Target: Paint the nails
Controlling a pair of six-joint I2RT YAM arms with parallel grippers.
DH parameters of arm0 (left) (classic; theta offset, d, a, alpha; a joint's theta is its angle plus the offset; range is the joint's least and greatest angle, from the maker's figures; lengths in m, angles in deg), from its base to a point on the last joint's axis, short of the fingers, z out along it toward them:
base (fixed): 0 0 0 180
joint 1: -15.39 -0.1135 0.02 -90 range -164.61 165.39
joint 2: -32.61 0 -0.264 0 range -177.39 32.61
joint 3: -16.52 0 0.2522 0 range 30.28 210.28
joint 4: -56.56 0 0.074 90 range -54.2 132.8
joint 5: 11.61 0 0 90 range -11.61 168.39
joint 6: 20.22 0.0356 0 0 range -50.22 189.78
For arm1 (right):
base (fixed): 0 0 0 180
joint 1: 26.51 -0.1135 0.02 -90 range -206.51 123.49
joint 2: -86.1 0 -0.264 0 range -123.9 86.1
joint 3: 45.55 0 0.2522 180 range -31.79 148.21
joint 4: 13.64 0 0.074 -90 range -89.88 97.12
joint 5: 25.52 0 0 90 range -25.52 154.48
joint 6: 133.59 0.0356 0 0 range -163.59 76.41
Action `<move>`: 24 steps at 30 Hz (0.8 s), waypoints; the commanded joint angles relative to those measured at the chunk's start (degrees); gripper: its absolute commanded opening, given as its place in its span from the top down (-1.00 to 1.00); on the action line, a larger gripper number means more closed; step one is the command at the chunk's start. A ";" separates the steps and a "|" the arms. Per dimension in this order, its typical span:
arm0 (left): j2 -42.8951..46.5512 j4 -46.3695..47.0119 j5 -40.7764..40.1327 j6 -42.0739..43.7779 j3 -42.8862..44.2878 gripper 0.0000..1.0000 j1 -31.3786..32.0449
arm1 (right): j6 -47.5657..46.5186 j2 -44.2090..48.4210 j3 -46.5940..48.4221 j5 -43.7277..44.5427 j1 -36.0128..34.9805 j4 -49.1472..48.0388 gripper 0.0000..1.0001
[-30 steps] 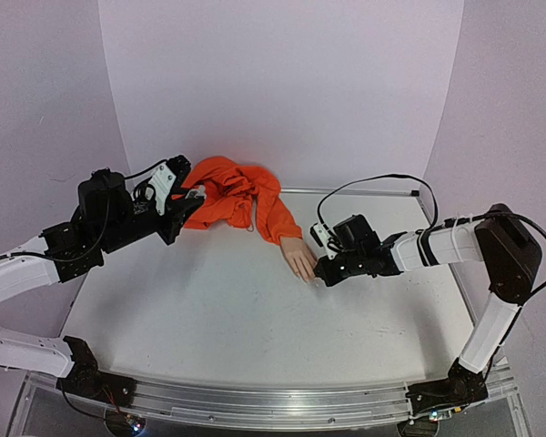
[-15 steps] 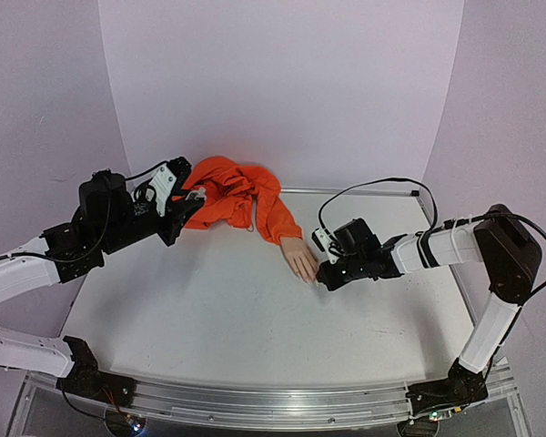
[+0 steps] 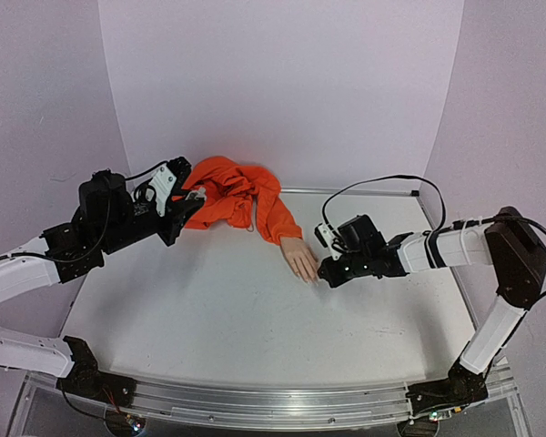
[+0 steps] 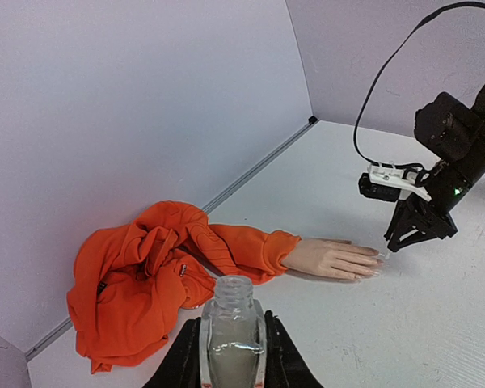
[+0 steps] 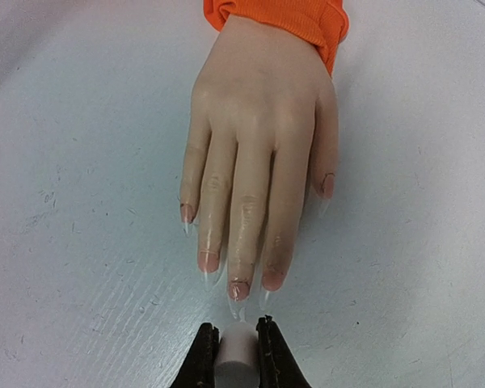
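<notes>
The nails (image 5: 239, 289) tip the fingers of the mannequin hand (image 5: 259, 137), which lies palm down on the table (image 3: 209, 319), its orange sleeve (image 3: 241, 196) bunched toward the back wall. Just before the middle fingertip, the right pincer (image 5: 237, 335) is clenched on a small white stub (image 5: 238, 357), barely shifted since a second ago. The left pincer (image 4: 232, 343), unmoved, grasps a clear bottle (image 4: 230, 307).

This looked like a robotics lab test cell rather than a home or shop. A bare white table (image 3: 227, 319) was boxed in by plain pale lilac panels (image 3: 282, 82) along its far edge and both sides. An aluminium rail (image 3: 255, 405) ran along its near edge, carrying bolted arm bases (image 3: 441, 393).
</notes>
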 commanded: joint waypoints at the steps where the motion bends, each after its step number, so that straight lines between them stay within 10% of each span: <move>1: 0.73 2.99 0.52 0.11 0.24 1.00 -0.23 | -0.72 1.24 1.60 0.75 -0.01 0.03 1.00; 24: 0.54 3.02 0.26 0.36 0.17 1.00 -0.23 | -1.08 -3.74 2.88 -0.29 -0.01 -2.35 1.00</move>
